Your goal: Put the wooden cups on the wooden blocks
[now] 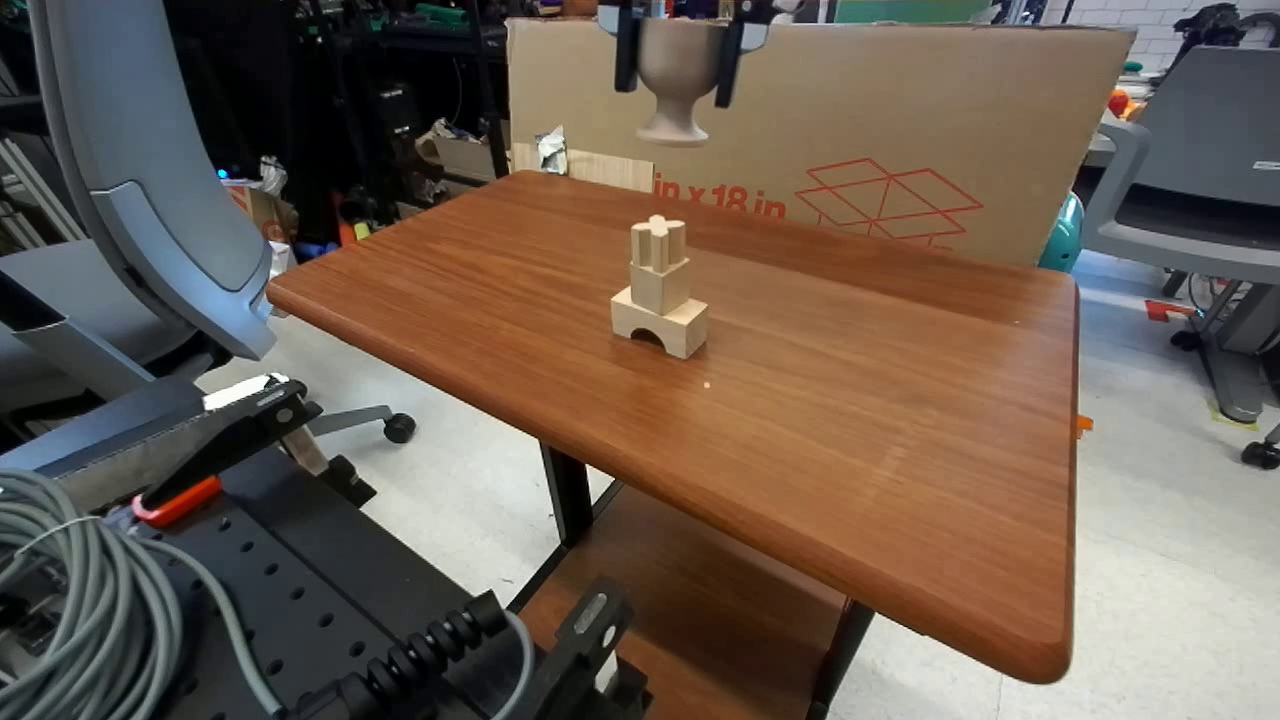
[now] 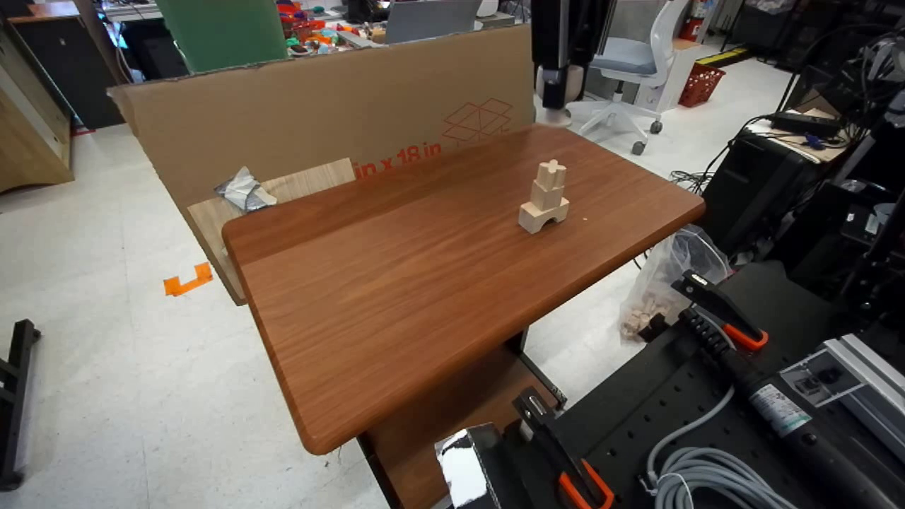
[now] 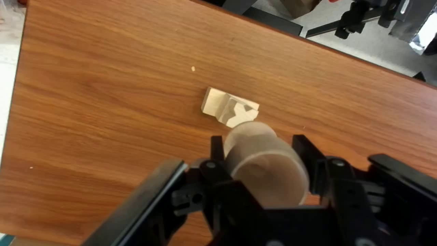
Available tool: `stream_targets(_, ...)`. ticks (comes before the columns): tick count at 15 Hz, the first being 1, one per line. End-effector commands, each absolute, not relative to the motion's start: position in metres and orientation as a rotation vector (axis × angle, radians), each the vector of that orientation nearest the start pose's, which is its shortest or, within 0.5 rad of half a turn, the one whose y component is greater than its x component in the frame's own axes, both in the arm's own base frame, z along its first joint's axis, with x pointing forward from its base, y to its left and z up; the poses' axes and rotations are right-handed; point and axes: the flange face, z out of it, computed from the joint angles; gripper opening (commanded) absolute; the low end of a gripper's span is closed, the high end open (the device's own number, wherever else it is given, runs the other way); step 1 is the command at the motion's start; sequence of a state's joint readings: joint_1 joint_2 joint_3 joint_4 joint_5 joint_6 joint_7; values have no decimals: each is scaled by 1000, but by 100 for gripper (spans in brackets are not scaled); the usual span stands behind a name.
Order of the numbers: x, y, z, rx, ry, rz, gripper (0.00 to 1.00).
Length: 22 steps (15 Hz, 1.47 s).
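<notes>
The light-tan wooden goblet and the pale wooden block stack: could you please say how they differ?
The light-tan wooden goblet is rounded, with a hollow bowl; the pale wooden block stack is angular, with an arched base. The goblet is held aloft in the black gripper; the stack stands on the brown wood-grain table. Both look wooden and unpainted.

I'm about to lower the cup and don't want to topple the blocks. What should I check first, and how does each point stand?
1. Grip on the cup: ok. The gripper has it between its fingers.
2. Cup roughly upright: ok. Its foot points down.
3. Footing of the stack: ok. Three tiers stand on the table.
4. Foot centred over the top block: cannot tell. It looks roughly above in both exterior views; exact alignment is unclear.
5. Foot touching the stack before release: not ok. A gap separates them.
</notes>
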<state>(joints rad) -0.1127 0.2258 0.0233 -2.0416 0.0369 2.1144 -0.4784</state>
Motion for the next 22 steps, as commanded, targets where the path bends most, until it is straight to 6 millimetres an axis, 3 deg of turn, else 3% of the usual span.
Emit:
stream_targets(1,547,-36,324,-3009,-642,227,28)
stream_targets(15,534,-31,291,-3065,-783,201,28)
stream_targets(22,541,-25,293,-3082,-832,159,28)
